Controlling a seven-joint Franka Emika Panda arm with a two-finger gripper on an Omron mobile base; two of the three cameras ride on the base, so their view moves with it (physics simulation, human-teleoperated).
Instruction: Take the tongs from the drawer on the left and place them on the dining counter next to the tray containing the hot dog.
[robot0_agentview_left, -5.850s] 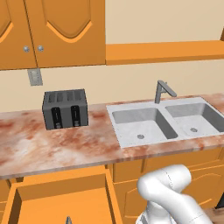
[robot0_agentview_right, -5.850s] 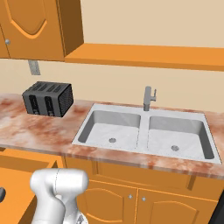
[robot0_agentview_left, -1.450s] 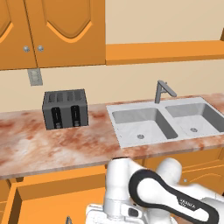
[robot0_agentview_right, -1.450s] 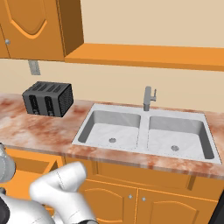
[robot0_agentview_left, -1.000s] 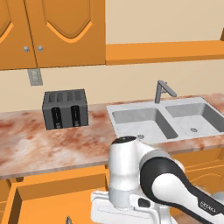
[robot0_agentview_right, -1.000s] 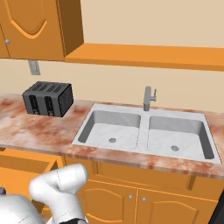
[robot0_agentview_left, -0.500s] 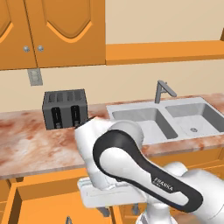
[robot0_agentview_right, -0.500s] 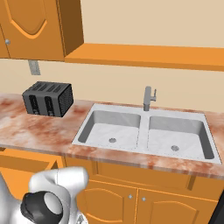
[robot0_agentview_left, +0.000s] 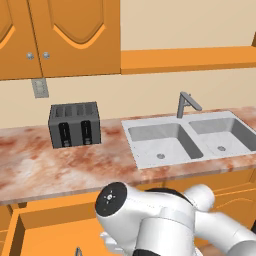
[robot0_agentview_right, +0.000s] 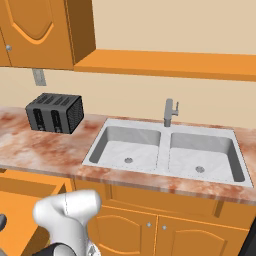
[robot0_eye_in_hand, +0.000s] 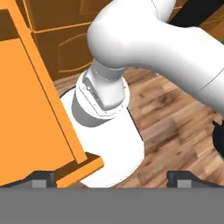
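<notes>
Jaws stand wide apart, nothing between them: in the hand view the two dark fingertips (robot0_eye_in_hand: 43, 176) sit at opposite ends of the bottom edge, the gripper (robot0_eye_in_hand: 111, 178) empty. Step in hand, as I judge it: the reach into the drawer (robot0_eye_in_hand: 26, 105) for the tongs, no grasp begun. The drawer is pulled out; its orange side wall runs diagonally to the left of the jaws, and its front corner lies just ahead of the left fingertip. Directly ahead of the jaws are my own white base and arm, with wood floor (robot0_eye_in_hand: 175, 118) beside them, so the hand is aimed outside the drawer, not into it. In the left base view a thin grey sliver (robot0_agentview_left: 77, 250) shows on the drawer floor at the bottom edge, probably the tongs, too small to be sure. Next move calls for swinging the hand left over the side wall, pointing it down into the drawer, and lining the open jaws across the tongs' narrow arms. Edges to mind: the drawer wall and corner, and the overhanging counter (robot0_agentview_left: 50, 172) lip above the drawer's back. Open room lies over the drawer's front part and over the floor to the right of the jaws.
</notes>
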